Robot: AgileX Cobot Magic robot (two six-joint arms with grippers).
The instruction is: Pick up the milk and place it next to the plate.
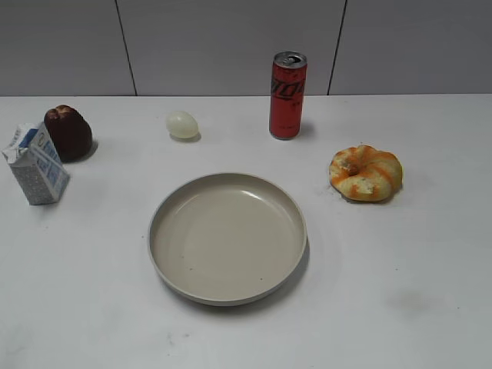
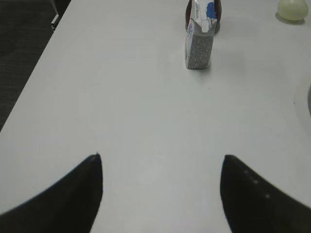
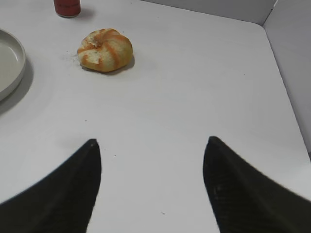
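Note:
The milk (image 1: 35,164) is a small white-and-blue carton with speckled grey sides. It stands upright at the far left of the table, well left of the plate (image 1: 227,237), a large beige-grey dish in the middle. In the left wrist view the milk (image 2: 198,42) stands far ahead of my left gripper (image 2: 160,158), which is open and empty over bare table. My right gripper (image 3: 151,141) is open and empty too, with the plate's rim (image 3: 14,63) at its left. Neither gripper shows in the exterior view.
A dark brown fruit (image 1: 68,132) stands right behind the milk. A pale egg (image 1: 182,124) and a tall red can (image 1: 287,95) are at the back. An orange-striped bun (image 1: 366,173) lies right of the plate. The table's left edge (image 2: 29,82) runs near the left gripper.

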